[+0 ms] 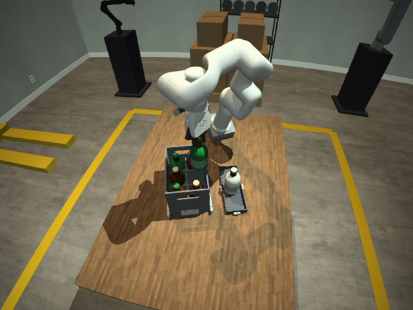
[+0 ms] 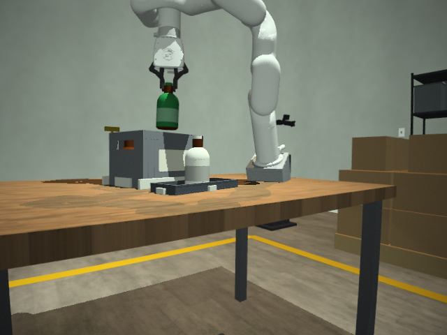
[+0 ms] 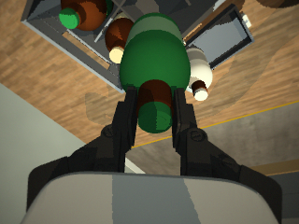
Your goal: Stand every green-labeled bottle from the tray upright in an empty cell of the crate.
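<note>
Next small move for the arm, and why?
Probably shift the green-labeled bottle slightly toward the crate's middle before lowering: the gripper holds it upright above the rim, and from the top it overlaps an occupied cell beside the seemingly empty one.

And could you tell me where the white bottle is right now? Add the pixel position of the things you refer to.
The white bottle (image 1: pixel 231 183) (image 2: pixel 197 164) (image 3: pixel 200 69) stands on the tray (image 1: pixel 246 203) (image 2: pixel 171 190) (image 3: pixel 252 40), just right of the crate (image 1: pixel 188 201) (image 2: pixel 126 162) (image 3: pixel 75 51) in the top view.
</note>
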Available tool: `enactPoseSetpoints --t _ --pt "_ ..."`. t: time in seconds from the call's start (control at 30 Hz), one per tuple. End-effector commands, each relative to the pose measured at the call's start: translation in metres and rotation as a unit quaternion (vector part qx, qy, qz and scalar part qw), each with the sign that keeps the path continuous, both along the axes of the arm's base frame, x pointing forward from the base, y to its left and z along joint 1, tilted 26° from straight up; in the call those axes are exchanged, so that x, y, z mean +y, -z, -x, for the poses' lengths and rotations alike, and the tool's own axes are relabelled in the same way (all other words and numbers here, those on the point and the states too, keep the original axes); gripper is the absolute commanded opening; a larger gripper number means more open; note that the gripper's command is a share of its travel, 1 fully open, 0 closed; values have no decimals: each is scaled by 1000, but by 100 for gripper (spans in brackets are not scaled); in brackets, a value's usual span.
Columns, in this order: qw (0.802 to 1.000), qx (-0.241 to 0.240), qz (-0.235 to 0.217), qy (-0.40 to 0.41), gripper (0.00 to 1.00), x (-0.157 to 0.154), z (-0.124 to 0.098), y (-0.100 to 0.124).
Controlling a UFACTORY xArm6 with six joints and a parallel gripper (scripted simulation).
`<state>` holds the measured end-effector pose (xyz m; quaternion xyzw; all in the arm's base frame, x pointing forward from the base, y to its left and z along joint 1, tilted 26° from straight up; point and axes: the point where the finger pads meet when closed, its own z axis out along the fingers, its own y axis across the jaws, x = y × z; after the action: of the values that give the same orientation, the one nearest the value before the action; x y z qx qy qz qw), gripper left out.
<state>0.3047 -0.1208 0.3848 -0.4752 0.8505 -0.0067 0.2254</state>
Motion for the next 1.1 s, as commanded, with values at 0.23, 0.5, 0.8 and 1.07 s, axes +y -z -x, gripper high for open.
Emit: enactPoseSetpoints --t 0.23,0.5,0.8,1.07 --pt "1000 -1 1 0 0 -13 4 3" --pt "1000 -1 1 0 0 -17 5 5" --pt "1000 -1 1 0 0 -21 6 6" --pt "1000 -1 1 0 0 -21 6 6"
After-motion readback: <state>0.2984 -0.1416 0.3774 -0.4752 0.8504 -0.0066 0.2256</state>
